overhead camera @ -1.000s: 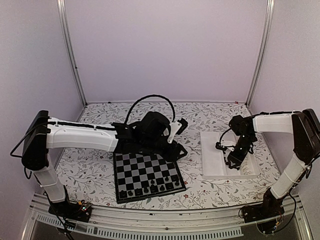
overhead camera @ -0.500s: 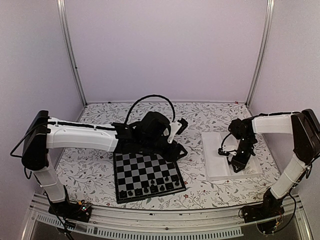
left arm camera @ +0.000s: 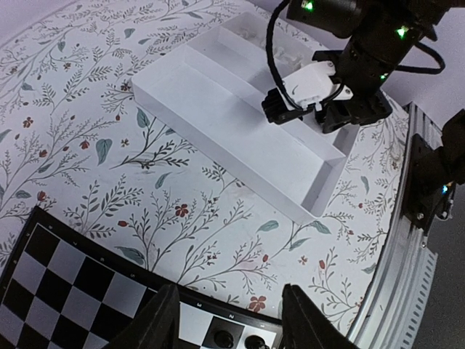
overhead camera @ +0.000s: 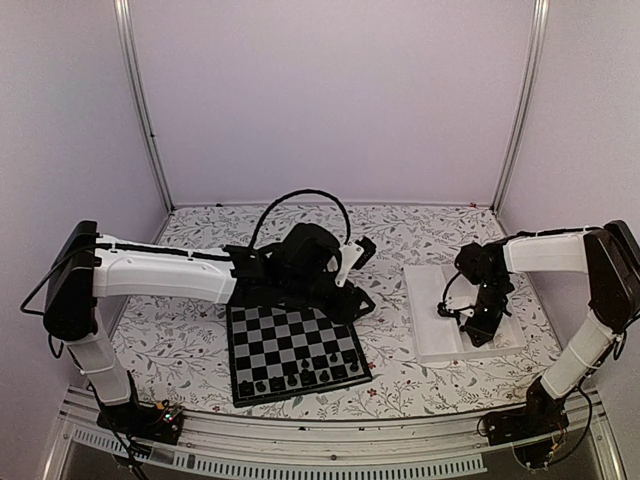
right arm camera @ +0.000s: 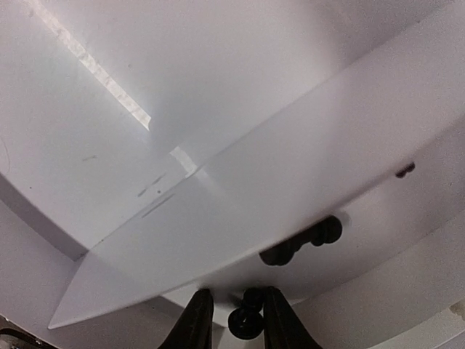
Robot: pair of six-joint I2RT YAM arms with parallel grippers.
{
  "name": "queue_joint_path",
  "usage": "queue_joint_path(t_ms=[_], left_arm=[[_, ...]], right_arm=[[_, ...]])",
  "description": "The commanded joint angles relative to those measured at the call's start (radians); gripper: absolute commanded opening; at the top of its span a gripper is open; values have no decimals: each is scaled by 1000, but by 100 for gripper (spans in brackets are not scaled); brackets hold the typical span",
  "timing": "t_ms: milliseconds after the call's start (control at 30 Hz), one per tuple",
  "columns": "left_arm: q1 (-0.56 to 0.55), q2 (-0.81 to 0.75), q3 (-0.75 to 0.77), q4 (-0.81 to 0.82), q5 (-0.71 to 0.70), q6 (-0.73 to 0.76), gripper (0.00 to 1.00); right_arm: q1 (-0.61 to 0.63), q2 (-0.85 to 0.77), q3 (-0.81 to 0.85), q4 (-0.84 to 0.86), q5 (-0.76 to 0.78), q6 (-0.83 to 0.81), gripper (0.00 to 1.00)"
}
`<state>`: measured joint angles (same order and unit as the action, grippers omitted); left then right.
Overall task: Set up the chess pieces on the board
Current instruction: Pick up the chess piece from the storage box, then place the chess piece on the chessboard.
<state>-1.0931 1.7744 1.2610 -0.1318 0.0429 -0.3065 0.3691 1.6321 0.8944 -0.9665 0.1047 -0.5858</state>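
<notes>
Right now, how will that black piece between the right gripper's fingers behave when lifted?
The black piece looks tiny and rounded at the right gripper, so probably light and apt to slip or twist. A second piece lies on its side nearby, suggesting they tip and roll easily on the smooth tray.

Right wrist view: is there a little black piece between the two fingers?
Yes, a small black chess piece sits between the right gripper's two fingers, with the white tray behind it.
</notes>
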Motion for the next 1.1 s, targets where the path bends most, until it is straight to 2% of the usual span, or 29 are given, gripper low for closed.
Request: queue_joint_path(t_ms=[0, 367, 533, 667, 833, 1000, 1067], left_arm=[[-14, 17, 11, 12, 6, 12, 50], [-14, 6, 6, -2, -10, 15, 50], [-14, 11, 17, -2, -9, 16, 50], [-15, 19, 28, -4, -15, 22, 50], [-14, 29, 50, -15, -18, 22, 50], [-13, 15, 65, -34, -54, 27, 51], [-11, 4, 72, -49, -90, 27, 50]], right_arm=[[5, 4, -35, 6, 31, 7, 22], [5, -10, 42, -9, -32, 4, 9], [-5, -41, 117, -46, -92, -2, 7], [-34, -86, 203, -53, -228, -8, 6], [-40, -140, 257, 20, -393, -13, 6], [-23, -197, 233, 226, -686, -27, 6], [9, -231, 183, 349, -754, -24, 6]])
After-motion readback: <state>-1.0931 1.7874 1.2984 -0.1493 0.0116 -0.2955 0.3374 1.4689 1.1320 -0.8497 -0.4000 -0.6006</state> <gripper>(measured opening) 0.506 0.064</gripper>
